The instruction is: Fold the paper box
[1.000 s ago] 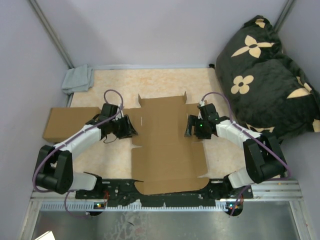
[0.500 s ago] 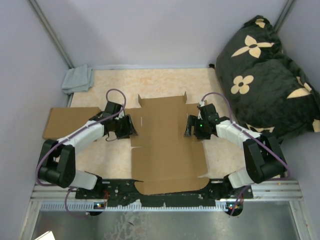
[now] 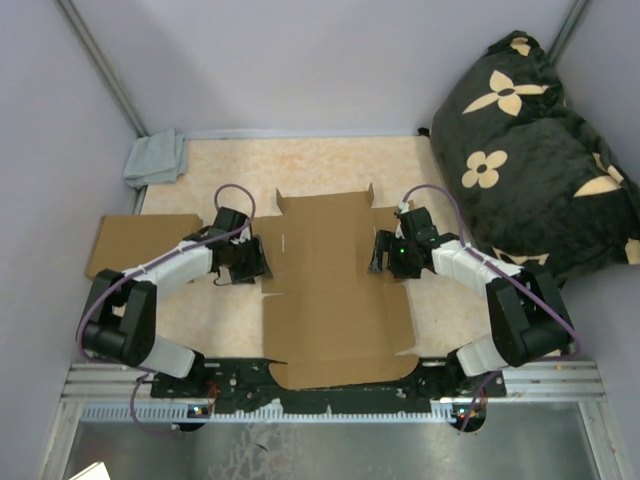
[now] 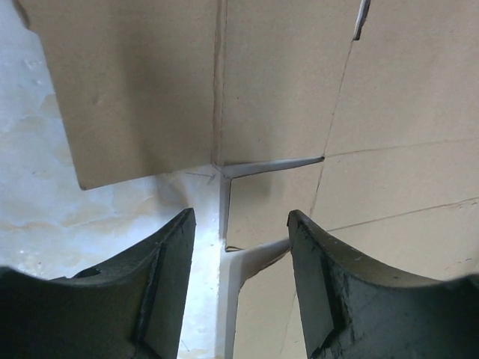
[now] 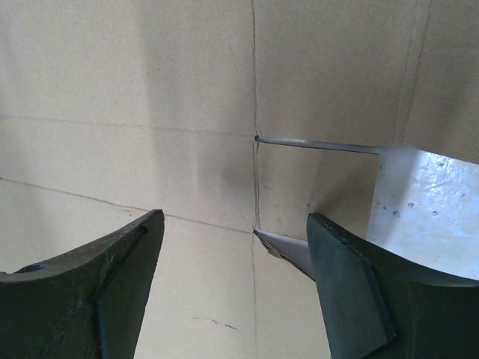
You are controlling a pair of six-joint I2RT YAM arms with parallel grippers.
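The paper box (image 3: 335, 290) lies unfolded and flat on the beige mat, its side flaps spread out. My left gripper (image 3: 257, 262) hovers at the box's left edge, open. In the left wrist view its fingers (image 4: 161, 284) straddle the edge of a small tab (image 4: 269, 206), below a wide side flap (image 4: 142, 90), and grip nothing. My right gripper (image 3: 379, 256) hangs over the box's right edge, open as well. In the right wrist view it (image 5: 233, 221) is above a crease crossing and a slightly raised tab (image 5: 288, 250).
A second flat brown cardboard (image 3: 135, 245) lies at the left, under the left arm. A grey cloth (image 3: 155, 158) sits in the back left corner. A black flowered pillow (image 3: 540, 150) fills the right side. Grey walls close in the mat (image 3: 330, 165).
My left gripper has moved down at the box's left edge, and its jaws have spread wider. The right arm and the box have not moved.
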